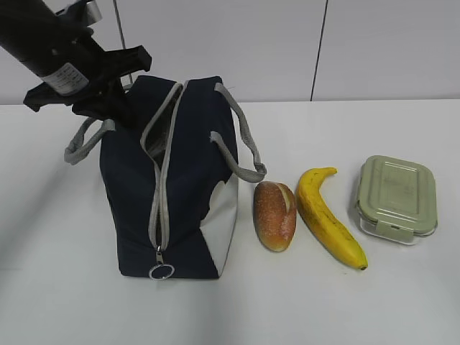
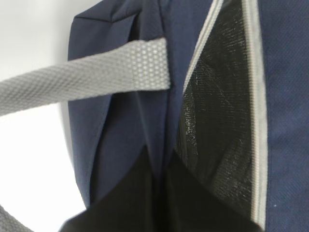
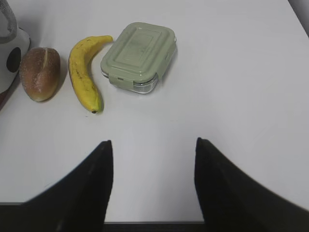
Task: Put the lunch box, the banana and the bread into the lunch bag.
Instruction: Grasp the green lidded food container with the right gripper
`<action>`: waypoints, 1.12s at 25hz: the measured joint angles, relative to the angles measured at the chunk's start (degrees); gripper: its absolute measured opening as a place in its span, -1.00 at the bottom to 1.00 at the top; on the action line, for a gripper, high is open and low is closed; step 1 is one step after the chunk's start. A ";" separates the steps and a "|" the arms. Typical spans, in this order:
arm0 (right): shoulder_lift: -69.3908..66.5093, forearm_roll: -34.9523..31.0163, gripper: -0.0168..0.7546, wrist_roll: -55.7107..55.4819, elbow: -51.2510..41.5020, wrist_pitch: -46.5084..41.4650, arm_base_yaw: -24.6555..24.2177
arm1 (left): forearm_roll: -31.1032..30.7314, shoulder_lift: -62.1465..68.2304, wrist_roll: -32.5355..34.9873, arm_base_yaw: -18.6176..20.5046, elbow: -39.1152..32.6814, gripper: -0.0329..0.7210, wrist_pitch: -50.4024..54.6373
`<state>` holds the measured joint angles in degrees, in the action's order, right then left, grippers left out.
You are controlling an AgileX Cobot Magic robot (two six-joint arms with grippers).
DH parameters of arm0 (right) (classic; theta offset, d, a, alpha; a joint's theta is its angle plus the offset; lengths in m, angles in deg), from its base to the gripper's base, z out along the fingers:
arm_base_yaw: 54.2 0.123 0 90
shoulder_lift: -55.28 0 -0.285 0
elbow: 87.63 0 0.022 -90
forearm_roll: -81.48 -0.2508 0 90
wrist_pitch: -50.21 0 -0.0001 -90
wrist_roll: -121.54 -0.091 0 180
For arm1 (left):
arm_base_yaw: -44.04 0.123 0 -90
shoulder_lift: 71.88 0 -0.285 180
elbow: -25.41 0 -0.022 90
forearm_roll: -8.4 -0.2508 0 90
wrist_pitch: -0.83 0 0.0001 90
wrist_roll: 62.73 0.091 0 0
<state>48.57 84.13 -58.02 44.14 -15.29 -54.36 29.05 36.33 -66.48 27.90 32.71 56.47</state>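
Observation:
The navy lunch bag (image 1: pixel 187 180) stands at the left with its zipper open along the top, black lining (image 2: pixel 222 121) showing. My left gripper (image 1: pixel 122 108) is shut on a fold of the bag's navy fabric (image 2: pixel 159 164) at the left rim of the opening, beside a grey handle strap (image 2: pixel 96 79). The bread (image 1: pixel 274 214), the banana (image 1: pixel 327 215) and the green-lidded lunch box (image 1: pixel 397 198) lie in a row to the right of the bag. My right gripper (image 3: pixel 152 145) is open and empty, above bare table in front of the banana (image 3: pixel 83 72) and lunch box (image 3: pixel 139 55).
The zipper's metal ring pull (image 1: pixel 162 272) hangs at the bag's near end. A second grey handle (image 1: pixel 244 144) loops off the bag's right side towards the bread (image 3: pixel 40 72). White table (image 1: pixel 359 302) lies around the items.

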 joint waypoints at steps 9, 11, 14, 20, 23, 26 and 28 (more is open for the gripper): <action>0.00 0.00 0.09 0.00 0.00 0.00 0.00 | 0.00 0.00 0.00 0.00 0.00 -0.91 0.00; 0.00 0.00 0.09 -0.43 0.00 0.00 0.00 | 0.00 0.00 0.00 0.00 0.00 -0.91 0.00; -3.67 0.00 0.09 -1.30 0.10 0.00 0.00 | 0.00 0.00 0.00 0.00 0.00 -0.91 -0.17; -19.26 -0.38 0.09 -3.61 0.60 5.01 0.65 | 0.00 0.00 0.00 0.00 0.00 -0.91 -0.29; -26.71 -1.40 0.09 -4.39 0.60 9.39 0.95 | -0.06 0.00 0.00 0.00 0.00 -0.91 -0.29; -33.78 -3.29 0.09 -4.50 0.60 14.24 0.95 | -0.19 0.00 0.00 0.00 0.00 -0.91 -0.35; -38.18 -4.44 0.09 -4.50 0.60 17.71 1.03 | -0.19 0.00 0.00 0.00 0.00 -0.91 -0.40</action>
<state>10.39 79.69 -62.53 44.74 2.42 -53.34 28.86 36.33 -66.48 27.90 32.71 56.07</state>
